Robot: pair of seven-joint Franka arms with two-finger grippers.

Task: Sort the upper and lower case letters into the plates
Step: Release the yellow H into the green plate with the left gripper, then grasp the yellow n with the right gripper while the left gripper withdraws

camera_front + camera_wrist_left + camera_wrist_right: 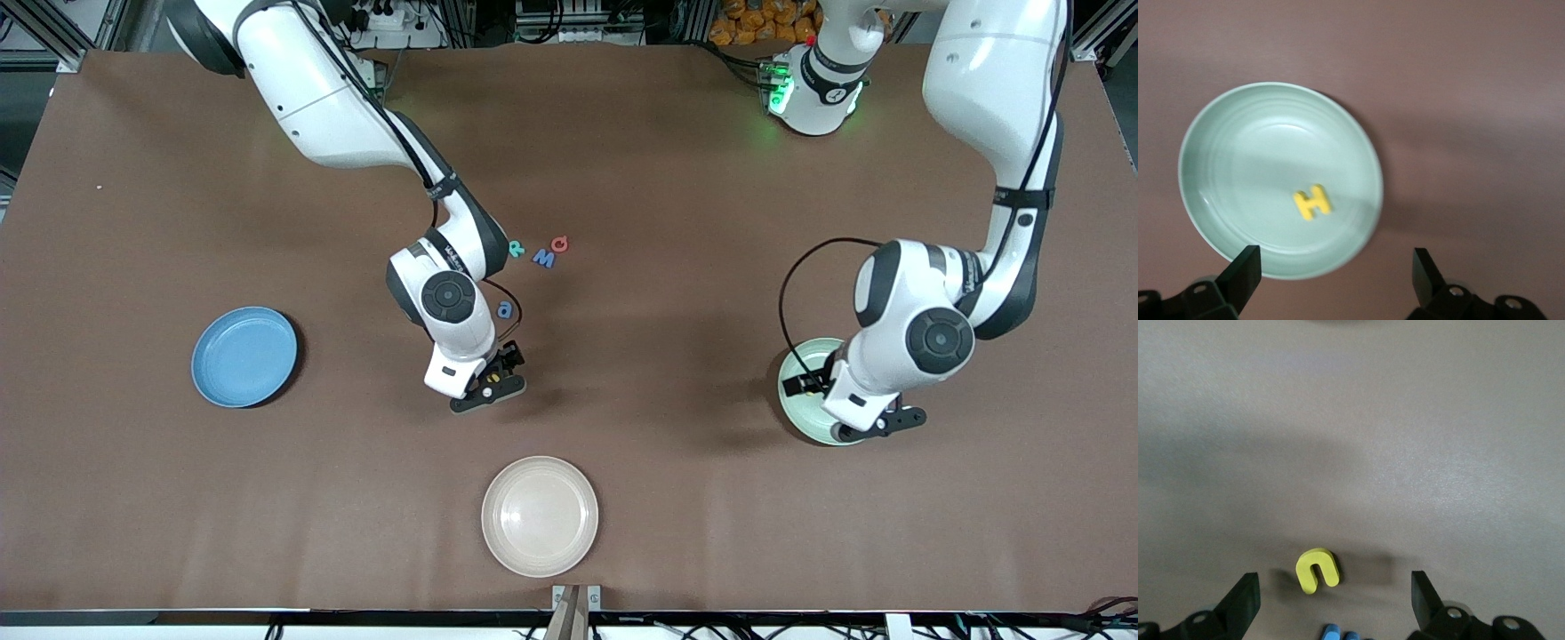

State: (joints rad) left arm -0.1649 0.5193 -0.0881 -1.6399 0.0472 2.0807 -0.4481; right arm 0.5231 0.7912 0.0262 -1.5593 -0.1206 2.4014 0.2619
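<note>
Shows three plates: one blue plate (pixel 244 356), one mint green plate (pixel 1238 133), one cream plate (pixel 540 516). Shows six readable letters: teal R (pixel 517 248), blue M (pixel 544 258), red Q (pixel 560 243), blue a (pixel 505 309), yellow H (pixel 1312 201), yellow u (pixel 1317 569).

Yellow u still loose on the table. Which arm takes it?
Right. The right gripper hangs open directly over the yellow u; the left gripper is open over the mint plate, where the yellow H lies.

front: high, faces robots, whole table (pixel 622 178) | left wrist: straight down, mint plate (pixel 1218 147) shared with front | right wrist: close over tabletop
</note>
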